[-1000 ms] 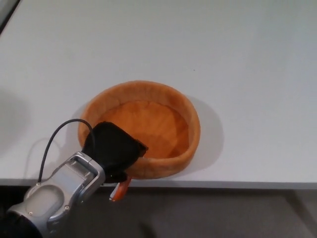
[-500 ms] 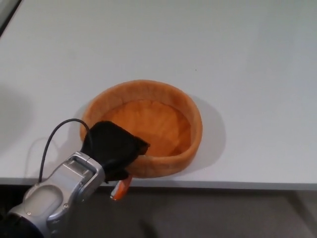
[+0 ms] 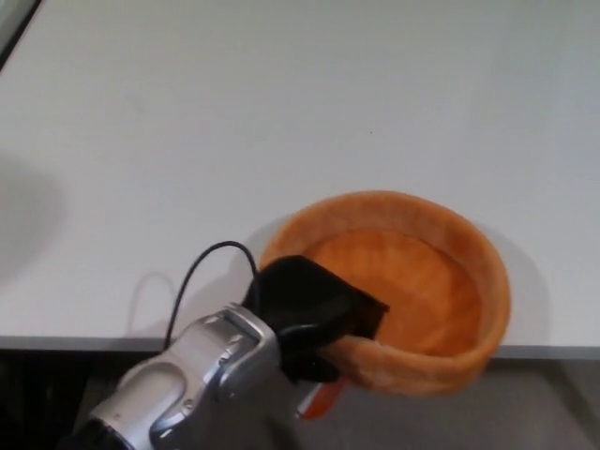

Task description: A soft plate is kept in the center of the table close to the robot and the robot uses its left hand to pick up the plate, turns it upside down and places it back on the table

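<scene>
1. Nearest to me, my left arm's silver forearm (image 3: 192, 384) comes up from the bottom left, a black cable (image 3: 202, 267) looping off its wrist.
2. My left hand (image 3: 314, 314) is closed on the near-left rim of the plate (image 3: 427, 281), black fingers over the top of the rim and an orange tip showing below it.
3. The plate is soft, orange and fuzzy, round, with a thick raised wall and a smoother, darker inner floor; its open side faces up.
4. It sits at the near edge of the table (image 3: 281, 103), right of centre; its near wall overhangs that edge above the dark floor. I cannot tell whether the far side touches the surface.
5. Beyond the plate the white table runs bare to the far edge and out to both sides.
6. I see no right hand.
</scene>
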